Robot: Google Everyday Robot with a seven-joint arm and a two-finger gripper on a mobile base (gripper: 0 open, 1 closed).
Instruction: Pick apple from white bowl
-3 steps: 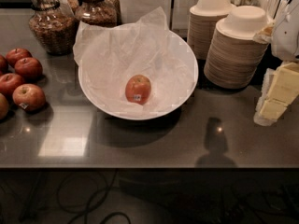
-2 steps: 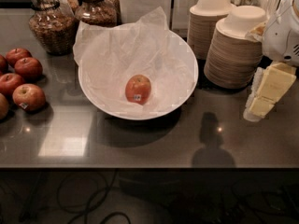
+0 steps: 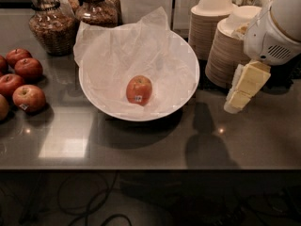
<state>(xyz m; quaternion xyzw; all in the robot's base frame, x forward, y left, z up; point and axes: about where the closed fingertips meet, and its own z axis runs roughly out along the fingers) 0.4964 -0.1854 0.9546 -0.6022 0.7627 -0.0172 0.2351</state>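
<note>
Look to the centre of the frame for the apple [image 3: 139,89], lying on crumpled tissue paper [image 3: 117,36] in the bottom of the white bowl [image 3: 178,105], sticker toward the camera, touching nothing else. Find the hand [image 3: 237,100] at the right of the frame, hanging above the desk [image 3: 141,145] just in front of the stacked paper bowls [image 3: 230,55], well apart from the apple and outside the bowl's rim. Fully open; plainly carrying nothing, with the apple down in the bowl.

Judge the step as the approach. To do it well, rise above rim height first, travel leftward across the frame, then come straight down over the apple rather than slanting in across the near wall. Stay spread wide while descending, straddle the broadest part of the fruit, close gently. Expect a round, smooth body that may roll on the loose paper. Avoid pinching tissue along with the fruit; otherwise likely drags the lining up too.

Mind the edges: the bowl's right rim between hand and apple, the raised tissue peak at the bowl's upper left, and the paper stacks close behind the arm, probably light and easy to topple. Count on open desk along the lower part of the frame, in front of the bowl, up to the front edge. Keep off the dark red apples [image 3: 23,79] at the left edge and the glass jars [image 3: 49,25] at upper left; both well apart from the path.
</note>
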